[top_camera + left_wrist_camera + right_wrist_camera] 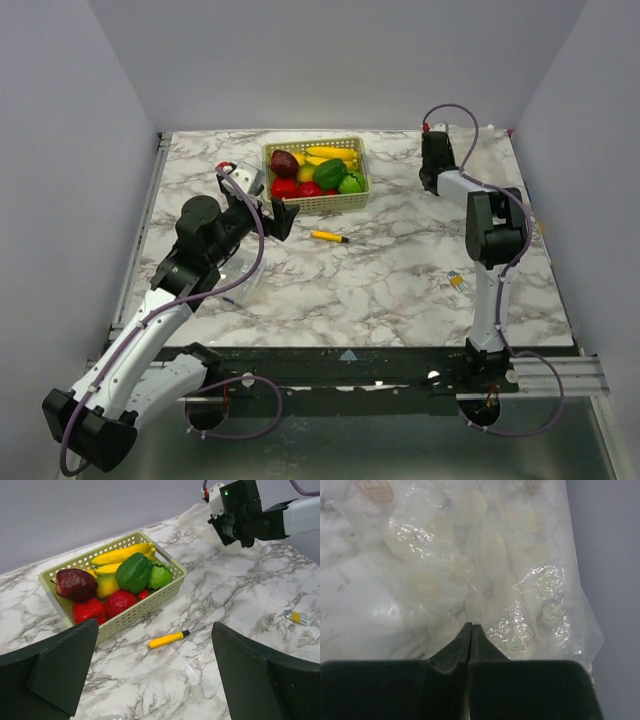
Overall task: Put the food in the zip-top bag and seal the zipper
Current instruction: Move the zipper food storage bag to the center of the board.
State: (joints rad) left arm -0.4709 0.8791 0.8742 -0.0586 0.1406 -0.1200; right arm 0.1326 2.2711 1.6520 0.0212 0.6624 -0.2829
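Note:
The food lies in a yellow-green mesh basket (345,199) (150,602) at the back middle: green pepper (329,173) (134,572), dark-red round fruit (284,163) (76,583), red ones (120,602), banana (330,153) (122,554). My left gripper (272,212) (154,630) is open and empty, just in front of the basket's left end. The clear zip-top bag (485,555) (480,148) lies crumpled at the back right by the wall. My right gripper (436,160) (471,626) is shut just over it; nothing shows between its tips. The zipper cannot be made out.
A yellow-and-black stick (329,237) (167,639) lies in front of the basket. A flat clear packet with a bluish bit (235,285) lies under my left arm. A small yellow-and-grey item (456,281) (295,616) lies at the right. Walls close the table's sides and back.

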